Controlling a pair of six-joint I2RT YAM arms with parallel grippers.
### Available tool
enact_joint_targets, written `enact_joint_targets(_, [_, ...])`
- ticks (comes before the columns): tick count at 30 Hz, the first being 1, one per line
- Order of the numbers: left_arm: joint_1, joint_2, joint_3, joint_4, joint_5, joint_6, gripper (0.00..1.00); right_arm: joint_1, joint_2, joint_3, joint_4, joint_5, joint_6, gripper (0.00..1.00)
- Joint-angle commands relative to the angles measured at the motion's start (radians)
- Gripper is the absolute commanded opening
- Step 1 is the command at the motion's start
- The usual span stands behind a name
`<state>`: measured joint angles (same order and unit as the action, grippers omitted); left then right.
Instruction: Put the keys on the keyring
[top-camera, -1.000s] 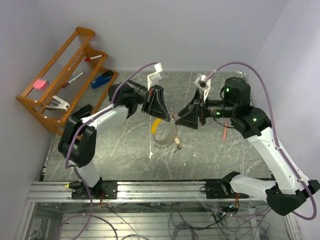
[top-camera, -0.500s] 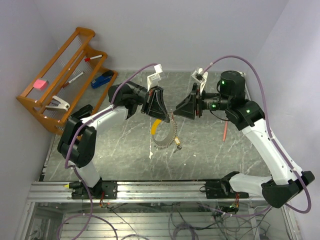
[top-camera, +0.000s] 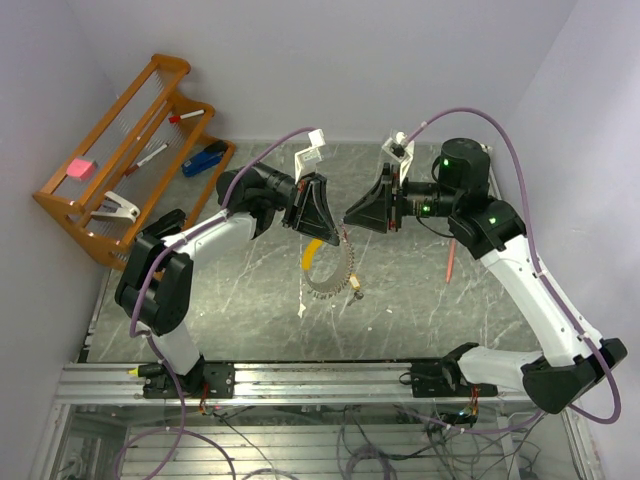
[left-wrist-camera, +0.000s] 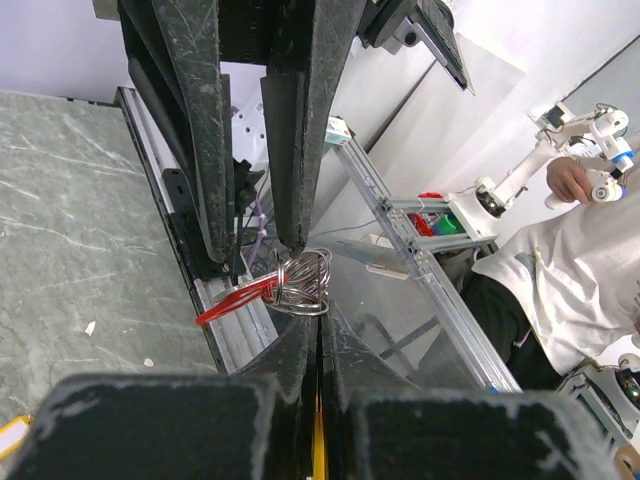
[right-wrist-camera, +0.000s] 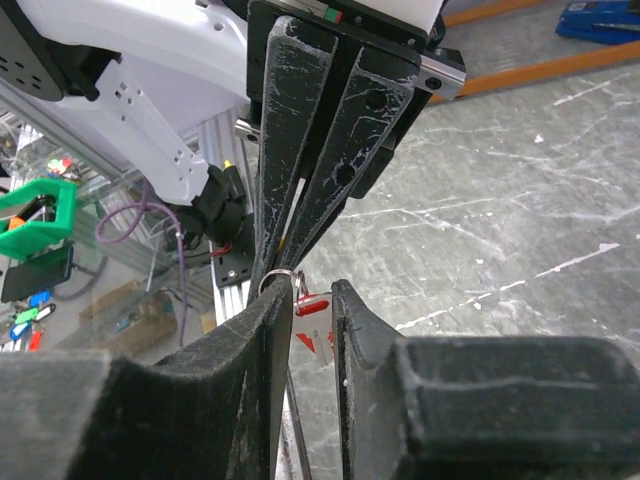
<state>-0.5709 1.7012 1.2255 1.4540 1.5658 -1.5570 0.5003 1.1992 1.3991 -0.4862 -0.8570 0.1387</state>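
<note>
Silvery keyring (top-camera: 332, 282) hangs over the surface's middle, pinched by closed left fingers (left-wrist-camera: 288, 365). Right fingers (right-wrist-camera: 250, 350) stand narrow about the red-headed key (right-wrist-camera: 312, 306); contact unconfirmed. Threading step, by judgement; next needs firm hold, fine alignment.

- Right gripper (top-camera: 347, 214) slides left and toward the far side, its tip now just beside the left gripper (top-camera: 338, 232).
- Its jaws pull in, with a slim gap left around the red-headed key (right-wrist-camera: 312, 305) at the top of the keyring (top-camera: 335, 272).
- The right forearm swings farther back, and more of the red stick (top-camera: 450, 262) shows.
</note>
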Motion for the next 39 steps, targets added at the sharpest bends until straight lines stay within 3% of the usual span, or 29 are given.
enact_joint_targets(1, [0.003,-0.02,0.002,0.267,0.024,-0.214,0.07,-0.003,0.008,-0.005,0.037,-0.039,0.019,0.23])
enact_joint_targets(8, [0.004,-0.011,0.011,0.267,0.025,-0.214,0.07,-0.003,0.011,-0.014,0.03,-0.053,0.024,0.2])
enact_joint_targets(15, [0.004,-0.009,0.019,0.267,0.025,-0.216,0.07,-0.003,0.003,-0.022,0.027,-0.039,0.022,0.0])
enact_joint_targets(39, [0.03,-0.026,0.036,0.266,0.025,-0.202,0.07,-0.003,0.02,0.03,-0.117,-0.04,0.034,0.0])
